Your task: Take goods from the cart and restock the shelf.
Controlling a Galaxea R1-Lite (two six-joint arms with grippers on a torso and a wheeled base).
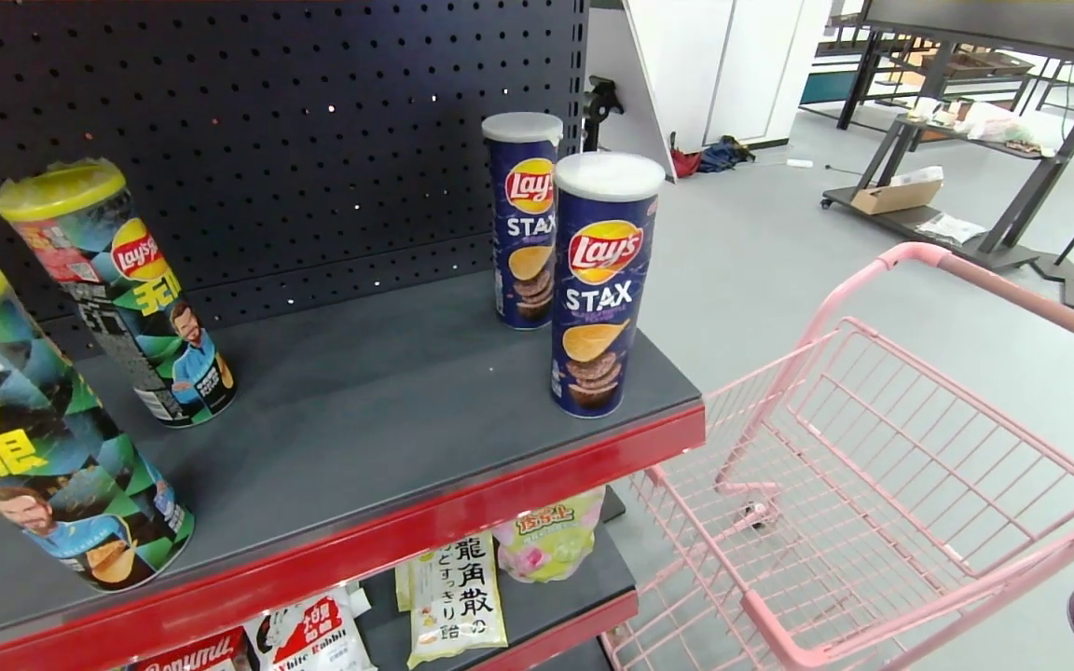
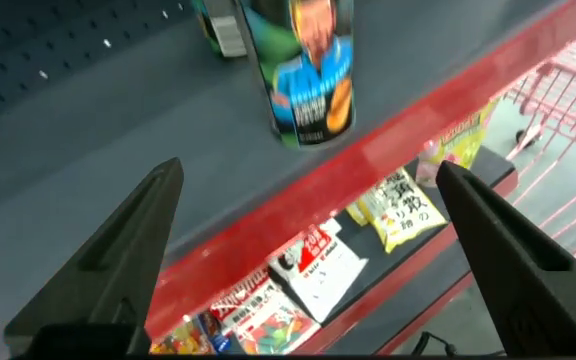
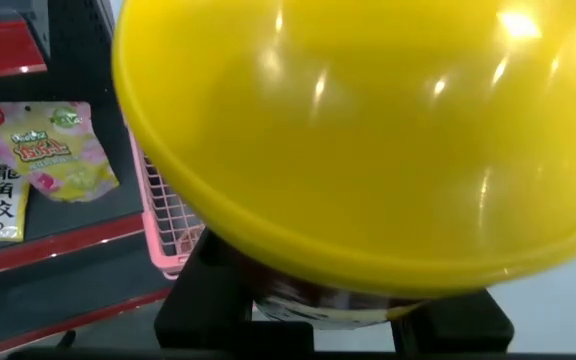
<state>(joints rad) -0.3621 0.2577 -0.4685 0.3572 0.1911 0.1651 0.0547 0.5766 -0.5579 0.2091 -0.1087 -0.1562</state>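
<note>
Plainly, the right end effector is clamped on a yellow-lidded can, its dark fingers pressed to the body just under the lid. We take the front blue can on the shelf as our mark. From it, the held can lies well to the robot's right and lower, on the other side of the pink cart, so the goods are already out of the cart.

Left of the blue can the shelf board runs bare as far as two green cans. Farther left again, the left end effector hangs over the red front lip near the nearer green can, fingers spread wide and holding nothing.

We judge that the next move turns on one direction: the bare stretch lies up and to the left of the right end effector, across the cart. The can's long axis crosses the fingers. We cannot tell how near upright it is, and it must stand upright to be set down.
</note>
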